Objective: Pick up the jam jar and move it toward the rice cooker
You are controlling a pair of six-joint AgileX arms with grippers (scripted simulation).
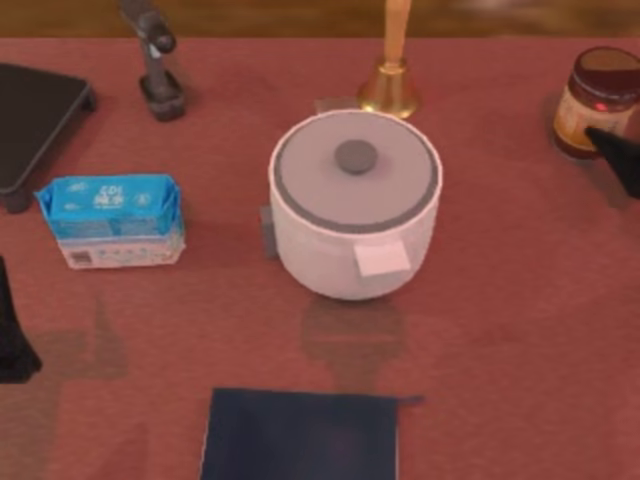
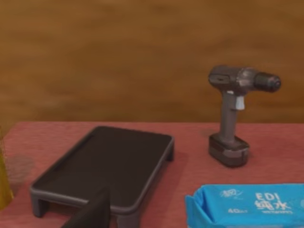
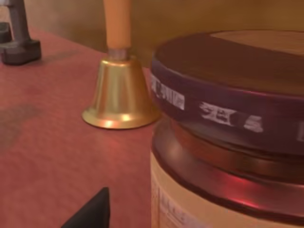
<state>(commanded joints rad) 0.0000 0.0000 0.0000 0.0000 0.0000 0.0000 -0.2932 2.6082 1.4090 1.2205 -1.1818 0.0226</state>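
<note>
right gripper (image 1: 622, 160): mostly off-frame | jam jar (image 1: 597, 102): label partly hidden | left gripper (image 1: 12, 330): cropped

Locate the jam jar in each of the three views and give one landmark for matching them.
Top view: jam jar at the right edge, far side, right gripper beside it.
Left wrist view: not in it.
Right wrist view: fills the near foreground.
Shared landmark: brass bell; the drill links the left wrist view.

A reddish-brown table (image 1: 520, 330) fills the top view, its surface faintly glossy and carrying soft reflections. Along its far edge runs a strip of warm brown wood-grain wall (image 2: 118, 52), plain and evenly lit, seen broadly in the left wrist view.
</note>
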